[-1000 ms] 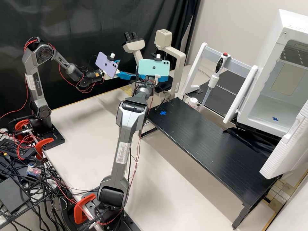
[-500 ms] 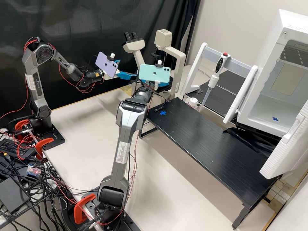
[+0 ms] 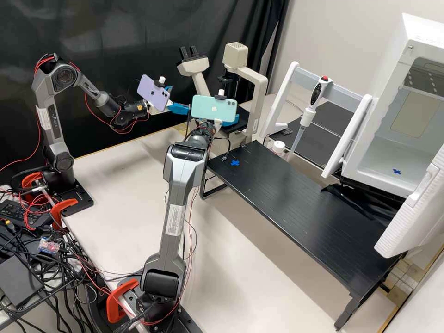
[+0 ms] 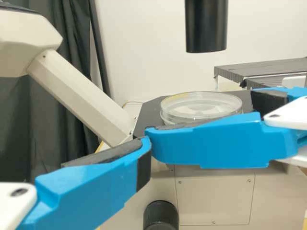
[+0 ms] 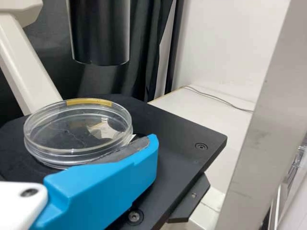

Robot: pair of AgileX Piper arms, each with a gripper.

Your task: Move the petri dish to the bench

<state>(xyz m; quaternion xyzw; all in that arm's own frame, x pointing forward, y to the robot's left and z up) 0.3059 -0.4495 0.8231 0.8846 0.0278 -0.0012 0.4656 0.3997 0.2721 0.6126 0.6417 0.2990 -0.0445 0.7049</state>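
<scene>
Petri dish (image 5: 79,132): it lies flat on the black stage (image 5: 192,127) of the microscope (image 3: 259,97), set in from the stage corners; a yellow strip (image 5: 88,102) is on its rim. It is not on the black desk (image 3: 296,208).
Black cylinder (image 5: 100,33): it hangs above the stage, apart from the dish.
Right tool (image 3: 230,123): it is released, its fingers (image 5: 105,187) standing wide. One of them is near the dish at the stage, nothing is grasped; whether it touches the dish, I cannot tell.
Left tool (image 3: 181,109): it is clenched on nothing, the tips brought together, before the microscope in the left wrist view.
Right arm (image 3: 173,222): during the last second it has drawn back a little and has shifted toward the left arm (image 3: 48,115), which has kept its place.
Blue cross (image 3: 235,163): it is on the black desk, near the corner closest to the microscope, with a cable plug (image 3: 225,158) just beside.
Pipette (image 3: 312,106): it hangs upright, slightly tilted, on the white frame (image 3: 280,101), beyond the long edge of the black desk.
White cabinet (image 3: 416,34): its door (image 3: 414,208) stands open near the far end of the black desk.
</scene>
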